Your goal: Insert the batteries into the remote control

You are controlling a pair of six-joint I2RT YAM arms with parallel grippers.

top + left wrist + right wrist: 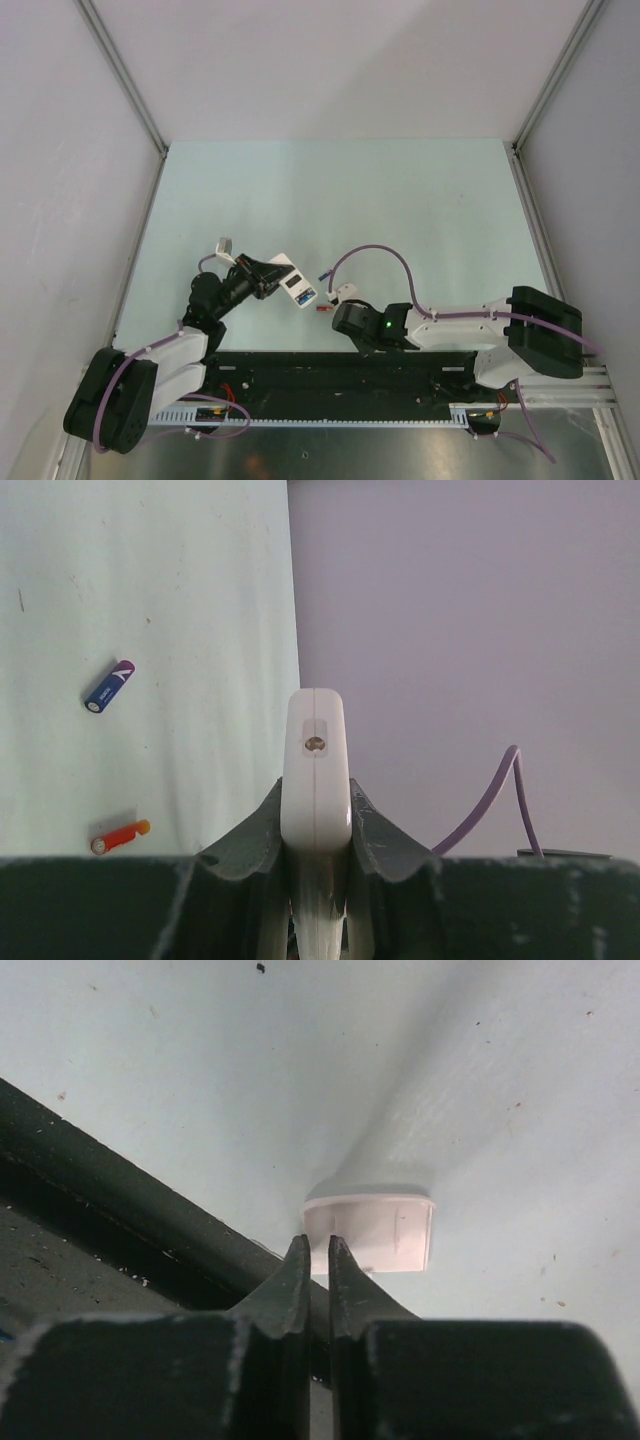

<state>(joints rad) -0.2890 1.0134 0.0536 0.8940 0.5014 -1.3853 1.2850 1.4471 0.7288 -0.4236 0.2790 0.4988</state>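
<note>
**Both arms crowded at the near edge, open table beyond**

Nearest the bases, a black base plate (330, 375) runs across the bottom of the overhead view. Its far edge meets the pale green table (400, 200). Both grippers work just past that edge, at lower centre, close together.

The right gripper (318, 1252) sits low beside the plate's edge. Its fingers are drawn almost together, with only a thin slit between them. Their tips reach the lower left corner of a small white plastic piece (375, 1230) on the table. Whether that corner is pinched, I cannot tell.

The left gripper (315, 792) is clamped on the remote control (315, 750), one finger pressed to its upper face, the other to its underside. From its wrist camera the remote shows end-on: a slim white bar with rounded corners and a small round brownish window in its end face. From above, the remote lies at a slant left of centre, white side up, with a bit of blue showing on it.

On the table beside it lie a red battery (120, 836), nearer, and a blue-purple battery (109, 685), farther, well apart from each other.

Beyond them the table is open up to the pale walls (330, 70). These close it in at the back and sides with metal posts (125, 80) at the corners. A purple cable (490, 800) loops at the lower right of the left wrist view.
</note>
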